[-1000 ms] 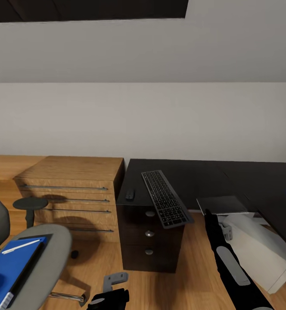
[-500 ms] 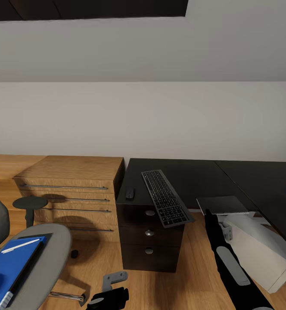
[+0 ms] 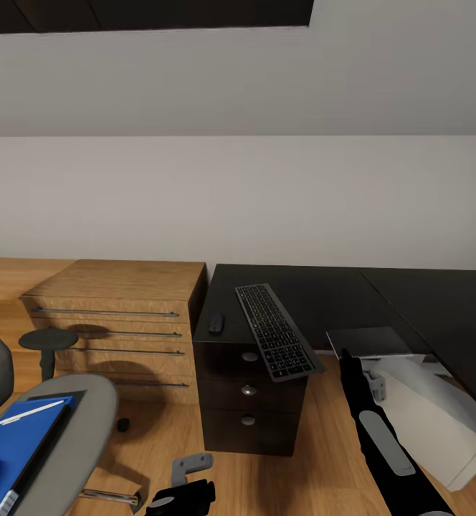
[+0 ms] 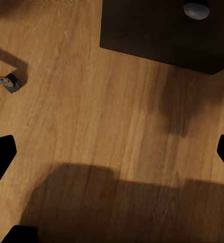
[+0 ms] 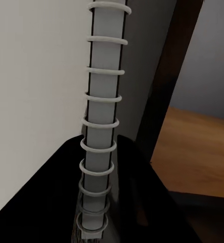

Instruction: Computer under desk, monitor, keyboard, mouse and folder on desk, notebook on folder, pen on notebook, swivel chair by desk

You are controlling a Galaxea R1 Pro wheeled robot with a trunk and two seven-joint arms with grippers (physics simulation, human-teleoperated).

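The keyboard (image 3: 277, 330) and the mouse (image 3: 216, 323) are already found on the black desk (image 3: 324, 294), the keyboard overhanging the front edge of the surface above the drawers. The computer (image 3: 431, 423) is seen tilted on the floor by the desk. The blue folder (image 3: 19, 444), with the pen (image 3: 31, 411) lying on top, rests on the swivel chair (image 3: 73, 444) seat. No monitor can be made out.

The notebook is held in the right gripper. The left gripper (image 4: 112, 167) is pointed at bare wooden floor, its jaws spread wide, with a chair caster (image 4: 11, 82) off to one side of them and the desk's drawer unit ahead of them. The right arm (image 3: 381, 437) is lowered beside the computer; its jaws are about the notebook, whose ringed spine takes up its wrist view.

Next, the left jaws would probably need to be brought over the chair seat — well apart from them now — and the pen would likely need clearing before the folder is lifted.
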